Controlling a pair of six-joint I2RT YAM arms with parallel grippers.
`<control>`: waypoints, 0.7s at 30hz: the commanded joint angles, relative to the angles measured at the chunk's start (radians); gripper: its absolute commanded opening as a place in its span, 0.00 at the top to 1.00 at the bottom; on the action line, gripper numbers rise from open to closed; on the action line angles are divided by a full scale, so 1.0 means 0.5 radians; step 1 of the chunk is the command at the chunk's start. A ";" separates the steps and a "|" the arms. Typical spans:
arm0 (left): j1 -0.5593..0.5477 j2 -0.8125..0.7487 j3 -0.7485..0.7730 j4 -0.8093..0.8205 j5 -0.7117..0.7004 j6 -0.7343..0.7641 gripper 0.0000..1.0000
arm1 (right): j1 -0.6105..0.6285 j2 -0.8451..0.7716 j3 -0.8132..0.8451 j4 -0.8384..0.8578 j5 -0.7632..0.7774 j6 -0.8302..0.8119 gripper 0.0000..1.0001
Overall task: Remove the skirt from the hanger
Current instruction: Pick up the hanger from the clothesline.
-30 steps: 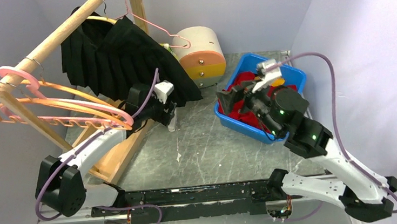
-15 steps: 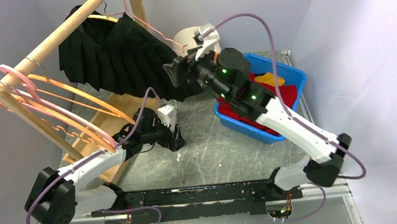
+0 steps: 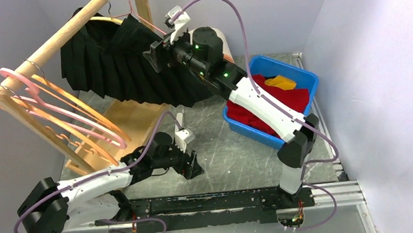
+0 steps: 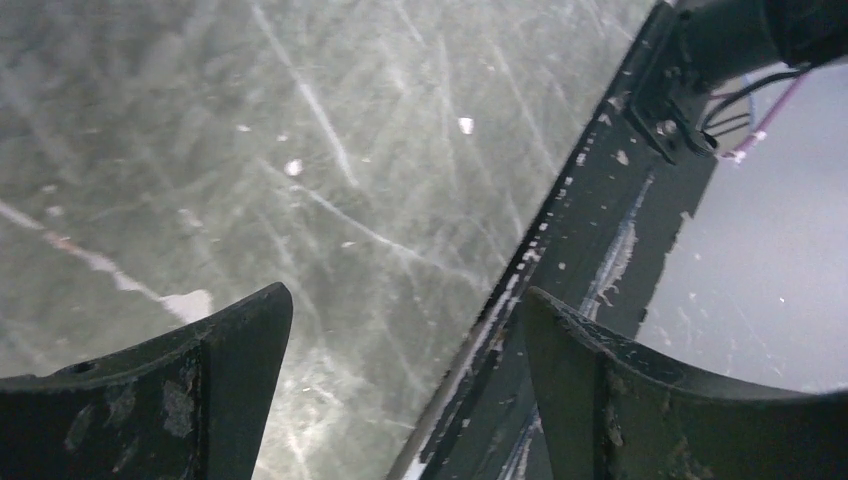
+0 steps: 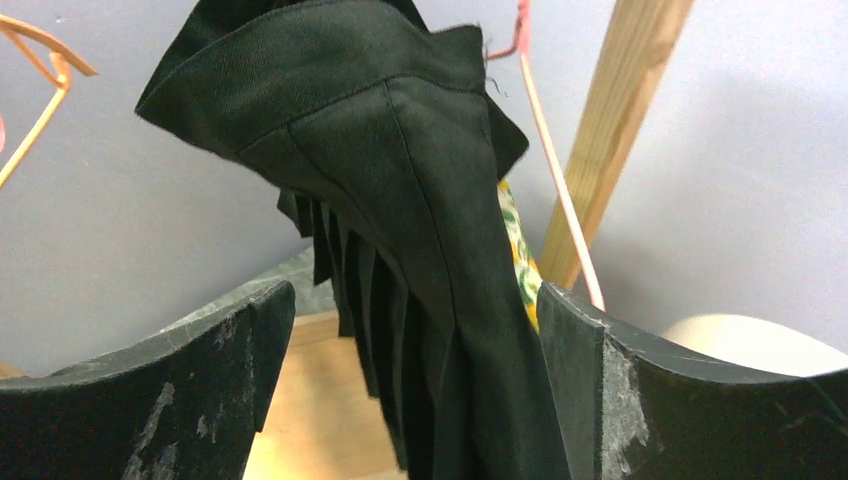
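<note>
1. The black pleated skirt (image 5: 400,200) was seen hanging from the wooden rail (image 3: 57,42), just ahead of the right gripper (image 5: 415,300) and framed by its spread, empty fingers.
2. The left gripper (image 4: 405,310), likewise spread and empty, was held low, well apart from the skirt.
3. Red cloth (image 3: 298,98) and yellow cloth (image 3: 279,81) were held in a blue bin (image 3: 250,128) behind the right gripper.

Left end effector (image 4: 405,298), jaws spread, hangs over scratched table (image 4: 300,130) and black rail (image 4: 610,200).

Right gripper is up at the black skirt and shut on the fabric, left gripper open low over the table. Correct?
No. The right wrist view shows the right gripper open, jaws wide apart, not clamping the black skirt. The left gripper is open low over the table, as stated.
</note>
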 commanded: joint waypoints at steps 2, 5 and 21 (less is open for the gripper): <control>-0.271 0.026 -0.011 0.194 -0.245 -0.164 0.12 | -0.025 0.225 0.306 -0.082 -0.171 -0.096 0.19; -0.431 0.093 -0.005 0.201 -0.413 -0.190 0.13 | -0.026 0.315 0.431 -0.152 -0.302 -0.071 0.35; -0.952 0.356 0.182 0.039 -1.241 -0.108 0.13 | -0.020 0.632 0.551 0.048 -0.569 0.052 0.45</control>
